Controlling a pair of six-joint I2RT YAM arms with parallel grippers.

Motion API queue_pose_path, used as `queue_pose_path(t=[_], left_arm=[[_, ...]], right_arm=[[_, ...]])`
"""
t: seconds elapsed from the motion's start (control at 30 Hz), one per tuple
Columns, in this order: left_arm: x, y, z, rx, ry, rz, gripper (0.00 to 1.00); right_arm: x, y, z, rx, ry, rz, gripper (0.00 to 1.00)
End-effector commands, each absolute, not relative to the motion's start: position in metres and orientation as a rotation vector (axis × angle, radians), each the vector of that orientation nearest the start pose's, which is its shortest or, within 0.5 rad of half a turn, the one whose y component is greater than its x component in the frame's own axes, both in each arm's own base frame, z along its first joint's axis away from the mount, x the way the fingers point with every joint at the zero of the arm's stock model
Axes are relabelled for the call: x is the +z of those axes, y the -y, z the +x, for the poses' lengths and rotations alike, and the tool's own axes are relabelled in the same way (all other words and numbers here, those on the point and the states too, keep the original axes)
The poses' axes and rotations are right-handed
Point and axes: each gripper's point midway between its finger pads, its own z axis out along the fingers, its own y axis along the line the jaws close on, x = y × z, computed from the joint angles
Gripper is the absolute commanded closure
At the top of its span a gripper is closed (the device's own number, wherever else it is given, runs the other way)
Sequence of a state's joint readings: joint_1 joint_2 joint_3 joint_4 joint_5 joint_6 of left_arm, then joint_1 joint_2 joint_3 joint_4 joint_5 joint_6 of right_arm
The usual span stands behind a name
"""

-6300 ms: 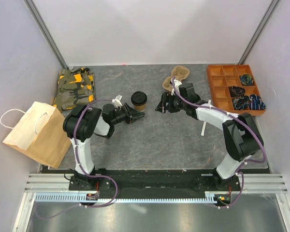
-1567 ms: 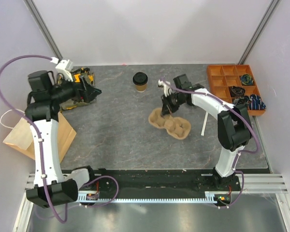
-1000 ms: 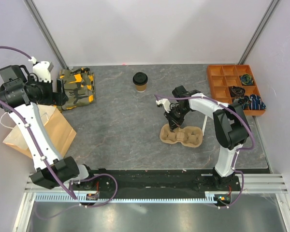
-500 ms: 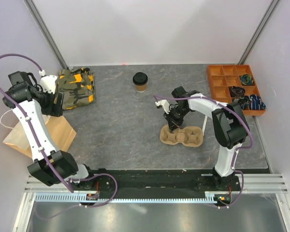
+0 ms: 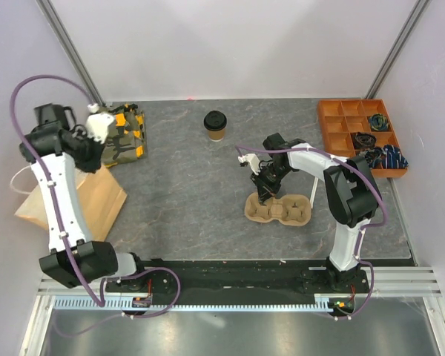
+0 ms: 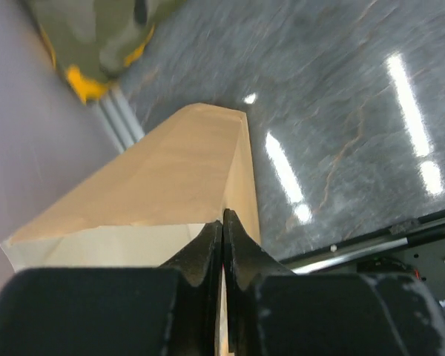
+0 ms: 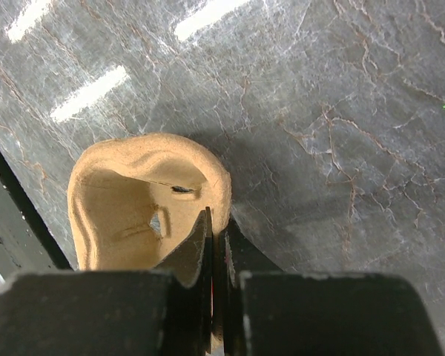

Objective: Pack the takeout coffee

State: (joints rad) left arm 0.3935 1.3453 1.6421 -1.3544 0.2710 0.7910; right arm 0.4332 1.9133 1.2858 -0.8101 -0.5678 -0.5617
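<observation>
Staging: left gripper [image 6: 222, 222] clamps the bag [image 6: 156, 178] edge, right gripper [image 7: 216, 222] clamps the carrier [image 7: 126, 200] rim. Next, one must release to fetch the cup [image 5: 215, 126].

The left arm [image 5: 55, 196] and right arm [image 5: 311, 157] have white links and black joints. A purple cable [image 5: 54, 76] runs along each. The claw fingers [image 6: 202, 251] are black, with thin tips.

Left fingers [image 6: 202, 248] seemingly tight on the paper bag [image 6: 156, 185] edge.
</observation>
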Motion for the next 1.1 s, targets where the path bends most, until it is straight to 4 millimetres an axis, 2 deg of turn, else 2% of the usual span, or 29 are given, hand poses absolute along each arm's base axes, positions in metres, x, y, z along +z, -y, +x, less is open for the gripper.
queue_pose_path(t=[0.0, 0.1, 0.17, 0.2, 0.23, 0.33, 0.4, 0.47, 0.53, 0.63, 0.67, 0.73, 0.83, 0.97, 1.07], left_arm=[[0.290, -0.023, 0.243, -0.002, -2.439, 0.883, 0.95], [0.294, 0.031, 0.247, -0.094, -2.374, 1.085, 0.96], [0.292, 0.052, 0.255, -0.142, -2.348, 1.154, 0.96], [0.288, 0.070, 0.256, -0.155, -2.318, 1.236, 0.96], [0.283, 0.079, 0.266, -0.135, -2.304, 1.275, 0.96], [0.265, 0.114, 0.270, -0.135, -2.230, 1.440, 0.96], [0.249, 0.135, 0.262, -0.141, -2.191, 1.567, 0.96], [0.240, 0.145, 0.261, -0.109, -2.143, 1.652, 0.95], [0.237, 0.155, 0.256, -0.090, -2.092, 1.725, 0.93], [0.240, 0.161, 0.255, -0.089, -2.064, 1.748, 0.89], [0.245, 0.162, 0.256, -0.088, -2.055, 1.736, 0.80], [0.253, 0.164, 0.255, -0.105, -2.051, 1.704, 0.74], [0.280, 0.172, 0.253, -0.151, -2.003, 1.631, 0.50], [0.316, 0.177, 0.250, -0.199, -1.954, 1.494, 0.33], [0.345, 0.173, 0.249, -0.203, -1.894, 1.369, 0.22]], right_arm=[[0.033, -0.216, 0.283, 0.813, -2.466, -1.426, 0.95], [0.034, -0.215, 0.282, 0.803, -2.469, -1.434, 0.95], [0.032, -0.213, 0.283, 0.796, -2.477, -1.434, 0.95], [0.031, -0.214, 0.283, 0.795, -2.481, -1.433, 0.95], [0.029, -0.213, 0.282, 0.798, -2.496, -1.421, 0.95], [0.028, -0.213, 0.280, 0.811, -2.513, -1.403, 0.96], [0.028, -0.212, 0.280, 0.818, -2.519, -1.388, 0.96], [0.029, -0.210, 0.280, 0.823, -2.527, -1.374, 0.96], [0.029, -0.210, 0.280, 0.824, -2.525, -1.374, 0.95], [0.028, -0.211, 0.282, 0.831, -2.525, -1.368, 0.95], [0.029, -0.212, 0.284, 0.831, -2.521, -1.363, 0.95], [0.029, -0.215, 0.287, 0.839, -2.521, -1.361, 0.95], [0.030, -0.219, 0.293, 0.849, -2.516, -1.355, 0.95], [0.032, -0.226, 0.301, 0.849, -2.502, -1.365, 0.95], [0.032, -0.232, 0.305, 0.851, -2.493, -1.375, 0.95]])
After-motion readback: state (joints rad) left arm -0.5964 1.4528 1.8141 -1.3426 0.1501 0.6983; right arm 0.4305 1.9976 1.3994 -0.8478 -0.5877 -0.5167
